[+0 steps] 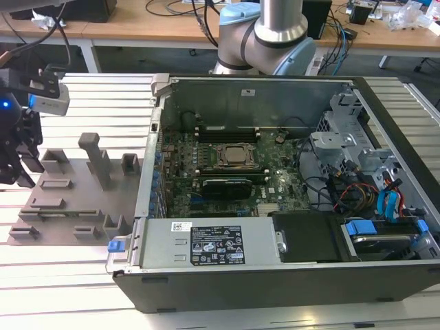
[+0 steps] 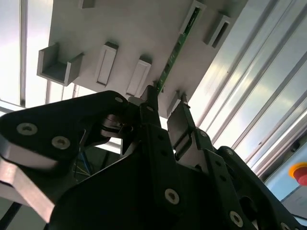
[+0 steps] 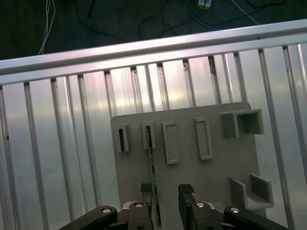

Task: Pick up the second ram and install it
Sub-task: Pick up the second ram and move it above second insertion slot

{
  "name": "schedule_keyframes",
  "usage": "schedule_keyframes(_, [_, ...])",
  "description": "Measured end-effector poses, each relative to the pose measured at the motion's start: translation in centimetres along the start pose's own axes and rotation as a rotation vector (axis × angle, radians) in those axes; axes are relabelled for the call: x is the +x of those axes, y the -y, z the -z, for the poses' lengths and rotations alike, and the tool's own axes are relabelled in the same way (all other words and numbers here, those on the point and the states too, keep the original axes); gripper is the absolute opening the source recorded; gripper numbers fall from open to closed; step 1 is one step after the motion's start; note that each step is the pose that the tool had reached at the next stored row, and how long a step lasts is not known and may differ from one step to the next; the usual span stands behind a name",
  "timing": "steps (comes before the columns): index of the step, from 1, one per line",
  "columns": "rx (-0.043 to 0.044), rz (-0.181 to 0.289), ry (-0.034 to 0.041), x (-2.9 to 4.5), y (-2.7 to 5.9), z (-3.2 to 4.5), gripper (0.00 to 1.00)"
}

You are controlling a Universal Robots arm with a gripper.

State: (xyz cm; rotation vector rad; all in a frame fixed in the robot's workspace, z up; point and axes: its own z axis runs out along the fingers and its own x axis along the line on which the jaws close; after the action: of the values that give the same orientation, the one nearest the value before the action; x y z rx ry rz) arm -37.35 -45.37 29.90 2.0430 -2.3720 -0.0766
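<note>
A ribbed aluminium table (image 1: 75,289) spans the exterior view from edge to edge. On it, filling the centre and the exterior view's right, lies an open computer case (image 1: 240,103) with its motherboard facing up. The arm's grey and blue base (image 1: 265,34) rises behind the case at the upper centre of the frame. On the exterior view's left, beside the case, a flat grey fixture plate (image 1: 69,196) with raised holders rests on the table. The black gripper (image 1: 20,165) hangs over the plate's far-left edge, at the left border of the frame. Inside the case, the square CPU socket (image 1: 237,157) sits near the middle of the board.

In both wrist views the gripper (image 3: 167,194) (image 2: 165,108) points down at the plate (image 3: 192,172) with its fingers (image 3: 186,191) spread, a clear gap between them, clamping nothing. The second ram (image 3: 152,158) (image 2: 175,52), a thin green stick, stands on edge in a narrow holder on the plate. Its near end reaches just beside one fingertip; I cannot tell whether they touch.
</note>
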Motion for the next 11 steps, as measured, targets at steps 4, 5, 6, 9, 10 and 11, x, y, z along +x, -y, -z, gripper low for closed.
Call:
schedule_keyframes(4, [0.0000,0.000,0.0000,0.01,0.02,-0.41,0.36])
schedule_keyframes(5, [0.0000,0.000,0.0000,0.01,0.03,-0.51,0.36])
schedule_keyframes(6, [0.0000,0.000,0.0000,0.01,0.04,-0.72,0.36])
schedule_keyframes(9, [0.0000,0.001,-0.0002,0.02,0.15,-1.45,0.36])
schedule_keyframes(10, [0.0000,0.002,-0.0009,0.01,0.24,-1.64,0.36])
schedule_keyframes(11, [0.0000,0.003,-0.0015,0.01,0.31,-1.76,0.36])
